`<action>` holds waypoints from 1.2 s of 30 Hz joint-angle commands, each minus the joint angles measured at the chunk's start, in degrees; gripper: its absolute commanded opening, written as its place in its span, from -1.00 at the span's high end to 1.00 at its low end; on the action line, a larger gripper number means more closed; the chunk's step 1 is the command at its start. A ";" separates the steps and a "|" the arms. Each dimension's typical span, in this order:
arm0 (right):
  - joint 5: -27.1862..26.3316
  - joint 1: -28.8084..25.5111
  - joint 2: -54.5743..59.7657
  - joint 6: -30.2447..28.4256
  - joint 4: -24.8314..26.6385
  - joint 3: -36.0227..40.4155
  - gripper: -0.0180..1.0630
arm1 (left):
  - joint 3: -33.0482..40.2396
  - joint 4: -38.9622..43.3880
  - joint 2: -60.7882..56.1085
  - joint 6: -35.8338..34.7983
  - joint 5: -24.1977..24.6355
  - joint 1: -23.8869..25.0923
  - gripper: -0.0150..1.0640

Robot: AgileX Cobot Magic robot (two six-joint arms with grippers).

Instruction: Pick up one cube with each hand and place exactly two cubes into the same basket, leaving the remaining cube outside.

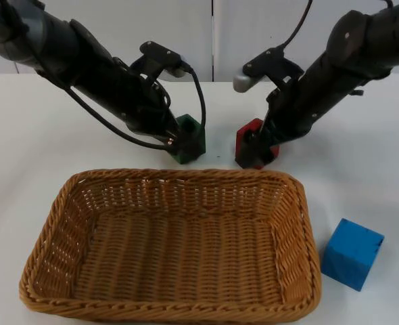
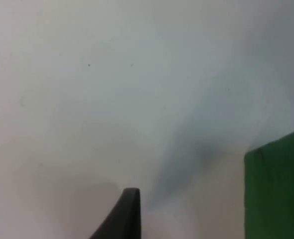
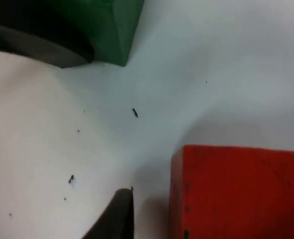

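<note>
A green cube rests on the white table just behind the wicker basket. My left gripper is down around it and open; in the left wrist view a gap separates one fingertip from the green cube. To its right sits a red cube, straddled by my open right gripper. In the right wrist view a fingertip stands close beside the red cube, with the green cube farther off. A blue cube lies right of the basket.
The large basket holds nothing and takes up the front middle of the table. Both arms slope in from the upper corners and end apart just behind its far rim. The grey partition wall closes off the back.
</note>
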 commanded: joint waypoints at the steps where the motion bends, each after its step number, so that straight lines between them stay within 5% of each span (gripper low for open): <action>1: -1.07 0.33 -0.37 -0.97 1.58 -0.20 -0.97 | -0.30 -1.12 -0.10 0.10 -0.20 -0.40 -0.97; 6: -1.52 0.33 -0.37 -3.26 5.88 -0.20 -0.88 | -0.30 -1.36 -0.10 0.10 0.22 -0.40 -0.97; 20: 0.82 0.33 -0.37 -3.26 5.77 -0.20 -0.83 | -0.30 -1.36 -0.10 0.10 0.66 -0.40 -0.96; 22: 1.83 0.33 -0.47 -3.26 5.77 -0.20 -0.69 | -0.30 -1.36 -0.10 0.10 0.80 -0.40 -0.88; 24: 2.29 0.33 -0.68 -2.77 5.77 -0.20 -0.38 | -0.30 -1.36 -0.10 0.10 0.80 -0.40 -0.66; 25: 2.29 0.33 -0.68 -2.77 5.77 -0.20 -0.38 | -0.30 -1.36 -0.10 0.10 0.80 -0.40 -0.66; 29: 2.29 0.33 -1.03 -2.20 5.64 -0.20 0.30 | -0.30 -1.36 -0.43 0.00 2.37 -0.40 0.19; 30: 2.29 0.33 -1.03 -2.20 5.64 -0.20 0.30 | -0.30 -1.36 -0.43 0.00 2.37 -0.40 0.19; 34: 2.54 0.20 -3.13 -2.20 5.64 -0.20 0.97 | -0.30 -1.36 -1.66 -0.58 3.75 -0.40 0.97; 36: 2.66 0.20 -4.14 -2.20 5.51 -0.20 0.97 | -0.30 -1.36 -2.24 -0.72 3.92 -0.40 0.97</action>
